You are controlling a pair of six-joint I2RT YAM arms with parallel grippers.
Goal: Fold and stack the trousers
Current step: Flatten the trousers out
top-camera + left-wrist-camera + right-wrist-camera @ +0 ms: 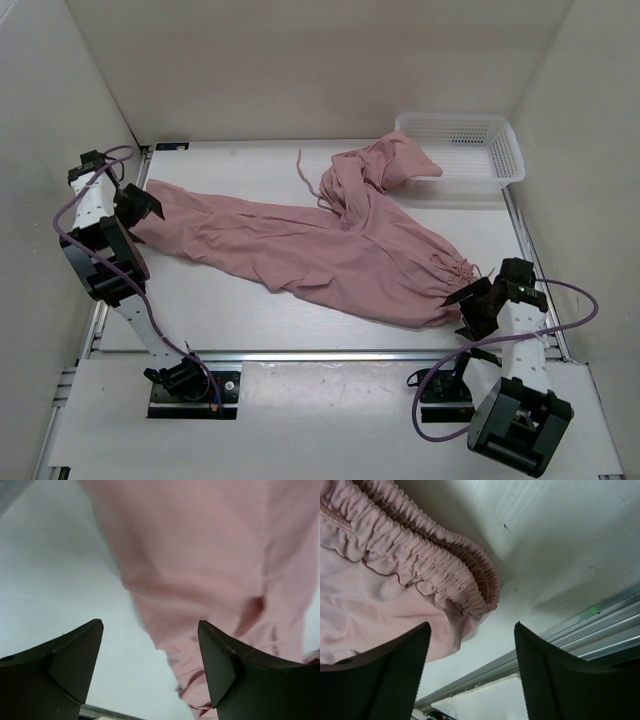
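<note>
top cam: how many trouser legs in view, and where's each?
2. One leg stretches left, ending at the left gripper. The second leg bends back, its end lying over the white basket rim. Neither looks hidden.

One pair of trousers, one white basket, two arms.

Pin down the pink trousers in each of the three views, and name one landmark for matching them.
Top external: the trousers lie diagonally across the white tabletop, left-back to right-front, with one part bunched at the basket.
Left wrist: the trousers fill the upper right.
Right wrist: the trousers sit upper left, showing a gathered elastic edge.
Shared landmark: the white tabletop, bare beside the cloth in all three.
</note>
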